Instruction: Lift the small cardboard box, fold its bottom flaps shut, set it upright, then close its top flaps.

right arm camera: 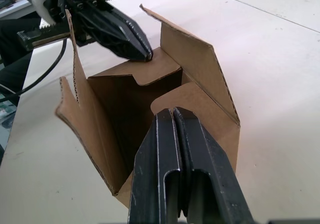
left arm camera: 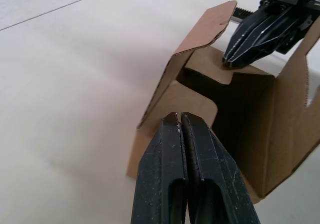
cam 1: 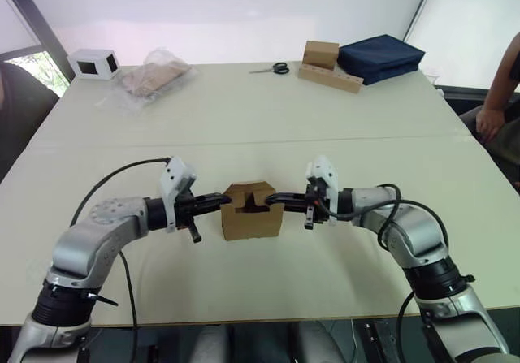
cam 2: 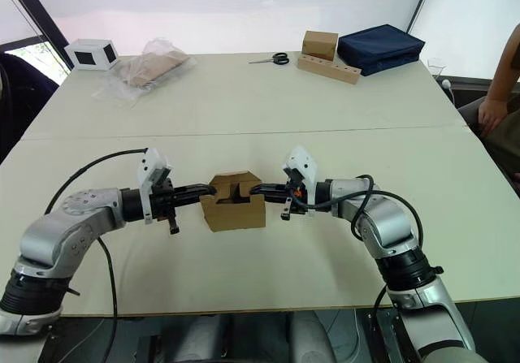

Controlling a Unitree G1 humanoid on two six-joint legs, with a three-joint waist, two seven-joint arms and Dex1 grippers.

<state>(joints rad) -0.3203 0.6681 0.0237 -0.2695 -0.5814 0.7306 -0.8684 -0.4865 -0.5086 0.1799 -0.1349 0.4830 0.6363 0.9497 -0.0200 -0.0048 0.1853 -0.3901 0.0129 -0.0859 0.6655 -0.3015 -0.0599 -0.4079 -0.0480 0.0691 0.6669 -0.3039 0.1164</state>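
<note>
Two grippers meet at the small cardboard box [cam 1: 252,210], which stands on the desk [cam 1: 260,127] near the middle of its front edge, open side up. No print, label or brand can be read on its plain brown card. The left gripper [left arm camera: 180,118] has its fingers pressed together, tips touching a rounded flap on the box's left side. The right gripper [right arm camera: 172,113] is likewise closed, tips against the opposite flap. The wrist views show the top flaps [right arm camera: 192,48] standing up and the dark hollow inside. Along the far edge lie a white box with black windows [cam 1: 94,62], a plastic bag [cam 1: 154,77], scissors [cam 1: 272,69], a brown box with a holed strip [cam 1: 329,65] and a dark blue bag [cam 1: 380,57].
</note>
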